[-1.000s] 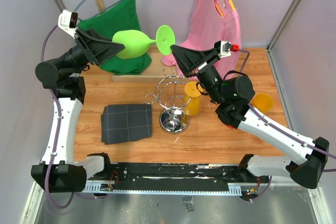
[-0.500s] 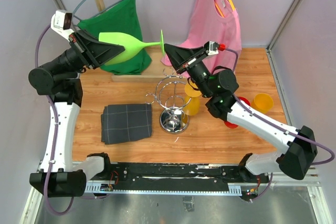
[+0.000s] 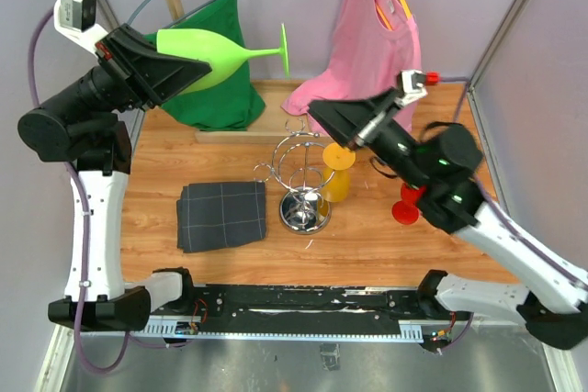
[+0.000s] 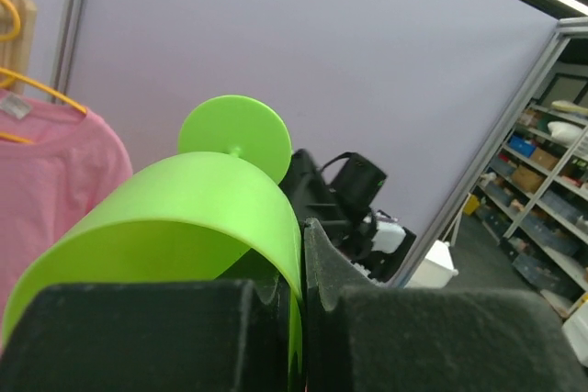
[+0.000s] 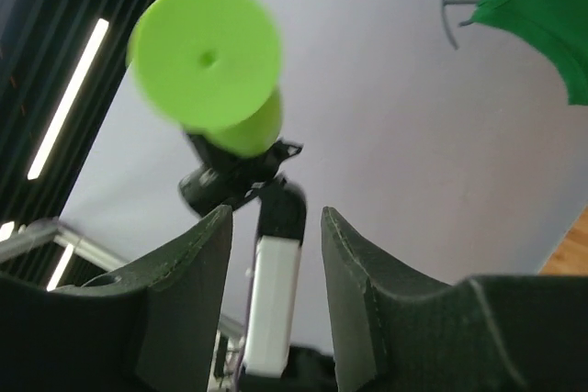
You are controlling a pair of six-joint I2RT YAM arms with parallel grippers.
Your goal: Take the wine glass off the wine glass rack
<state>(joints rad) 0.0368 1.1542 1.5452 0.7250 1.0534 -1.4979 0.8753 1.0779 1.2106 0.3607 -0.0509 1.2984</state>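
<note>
1. The left gripper [image 3: 208, 69] is held high at the back left; its jaws are clenched on the bowl rim of the green wine glass [image 3: 230, 54]; the glass lies sideways in the air, foot to the right, bowl empty.
2. The wine glass rack [image 3: 303, 211] stands mid-tabletop [image 3: 165, 162], well below the glass.
3. The right gripper [image 5: 274, 218] hangs over the rack, jaws released, nothing between them.
4. A yellow glass [image 3: 336, 181] stands foot-up just beside the rack; I cannot tell whether it hangs from an arm.
</note>
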